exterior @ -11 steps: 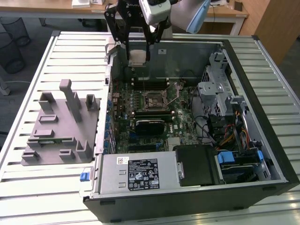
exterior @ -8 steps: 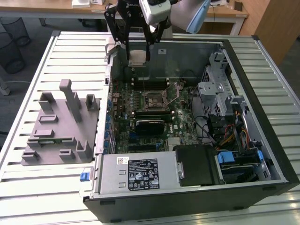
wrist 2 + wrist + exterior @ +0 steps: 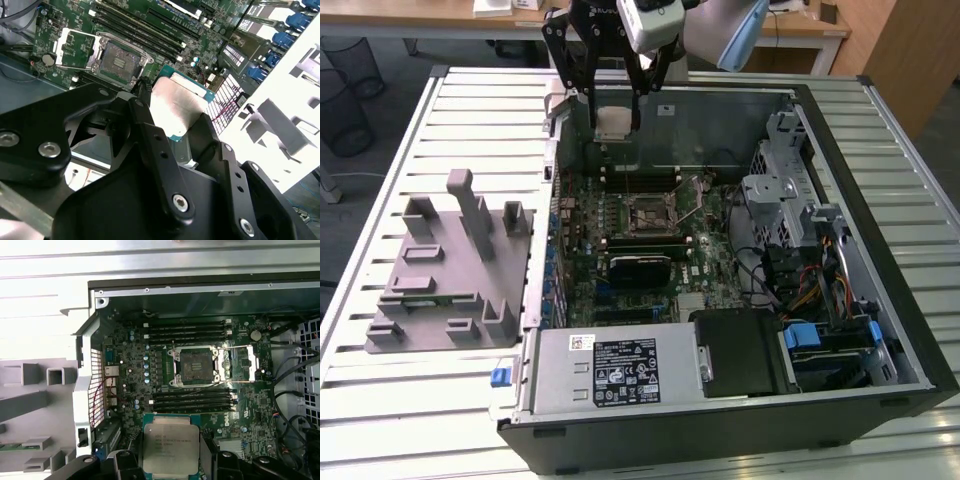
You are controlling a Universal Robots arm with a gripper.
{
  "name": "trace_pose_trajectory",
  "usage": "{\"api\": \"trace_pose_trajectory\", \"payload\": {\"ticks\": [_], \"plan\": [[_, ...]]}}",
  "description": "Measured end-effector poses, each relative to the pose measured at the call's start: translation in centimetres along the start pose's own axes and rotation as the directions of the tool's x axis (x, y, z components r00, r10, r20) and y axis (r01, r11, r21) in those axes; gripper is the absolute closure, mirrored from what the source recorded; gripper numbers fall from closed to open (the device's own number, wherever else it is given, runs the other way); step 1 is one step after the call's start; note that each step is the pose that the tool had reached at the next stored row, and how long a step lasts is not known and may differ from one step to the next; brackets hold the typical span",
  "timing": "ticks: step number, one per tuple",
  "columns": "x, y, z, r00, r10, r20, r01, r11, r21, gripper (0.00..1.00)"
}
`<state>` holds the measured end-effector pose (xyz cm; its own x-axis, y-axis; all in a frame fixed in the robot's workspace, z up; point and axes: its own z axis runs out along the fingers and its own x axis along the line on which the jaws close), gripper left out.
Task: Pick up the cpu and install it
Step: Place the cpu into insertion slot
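The gripper (image 3: 614, 120), clamped on the cpu (image 3: 171, 447), hangs over the motherboard's (image 3: 235, 435) edge, apart from the open socket (image 3: 192, 365). The cpu should probably stay level and square to it.

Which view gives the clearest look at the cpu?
The first wrist view: the cpu faces the camera, nearly all its metal top showing. The second wrist view shows it slanted, partly hidden by the gripper. The exterior view shows it as a small pale square.

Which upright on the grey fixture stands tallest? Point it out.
The narrow slab post near the grey fixture's far edge; every other block on it is squat and lower.
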<state>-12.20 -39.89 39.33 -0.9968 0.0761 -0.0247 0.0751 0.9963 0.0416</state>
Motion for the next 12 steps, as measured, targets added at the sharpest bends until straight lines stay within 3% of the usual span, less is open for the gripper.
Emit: {"api": "trace_pose_trajectory", "payload": {"ticks": [6,12], "plan": [[0.00,0.00,0.00,1.0000,0.000,0.0001,0.000,1.0000,0.0002,0.46],[0.00,-0.01,0.19,0.9957,0.092,0.0040,-0.092,0.9957,0.0027,0.46]]}}
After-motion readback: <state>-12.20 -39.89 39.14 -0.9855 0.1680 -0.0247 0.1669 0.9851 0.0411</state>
